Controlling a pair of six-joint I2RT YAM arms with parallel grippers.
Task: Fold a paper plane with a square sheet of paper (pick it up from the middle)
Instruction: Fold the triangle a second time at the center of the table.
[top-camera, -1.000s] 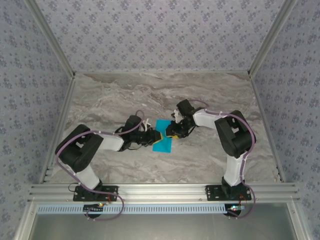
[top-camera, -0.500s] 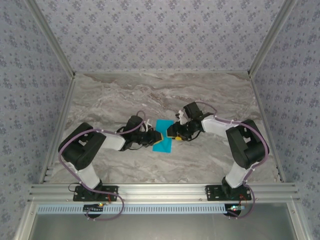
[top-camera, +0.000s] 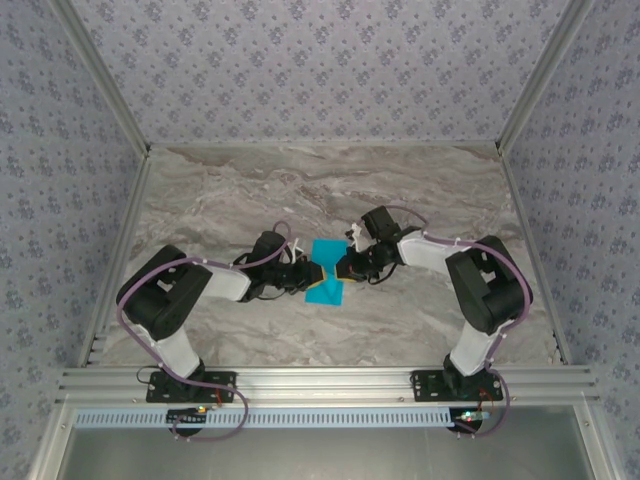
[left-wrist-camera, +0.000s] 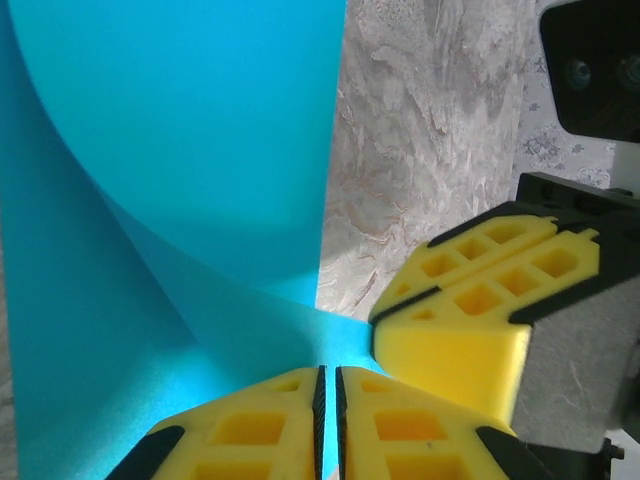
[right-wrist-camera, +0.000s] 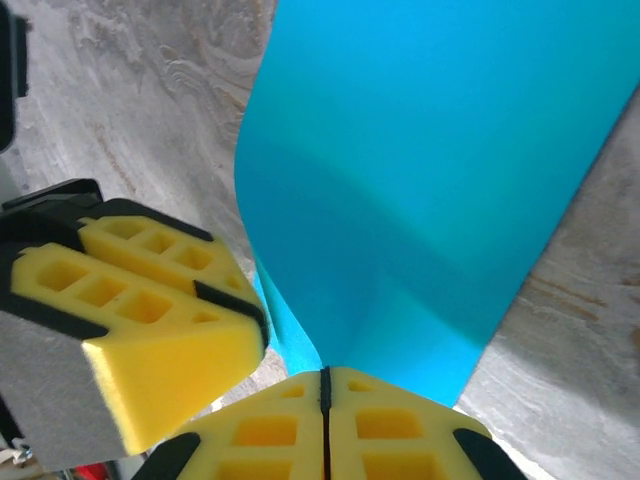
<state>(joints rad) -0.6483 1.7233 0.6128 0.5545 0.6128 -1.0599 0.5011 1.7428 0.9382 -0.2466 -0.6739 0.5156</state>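
The square sheet of paper is bright cyan-blue and lies mid-table, raised along its middle between both grippers. My left gripper comes in from the left and is shut on the sheet's middle fold; in the left wrist view the paper curves up and runs down between the left gripper pads. My right gripper comes in from the right, tip to tip with the left. In the right wrist view the paper narrows into the shut right gripper. The left gripper's yellow fingers sit close beside it.
The marble table spreads around the sheet on every side. Patterned walls and metal frame posts enclose it. An aluminium rail carrying both arm bases runs along the near edge.
My right gripper opened wider, moved slightly left and then shut on the paper beside the left gripper. The right arm's elbow swung out to the right. The left gripper kept its hold.
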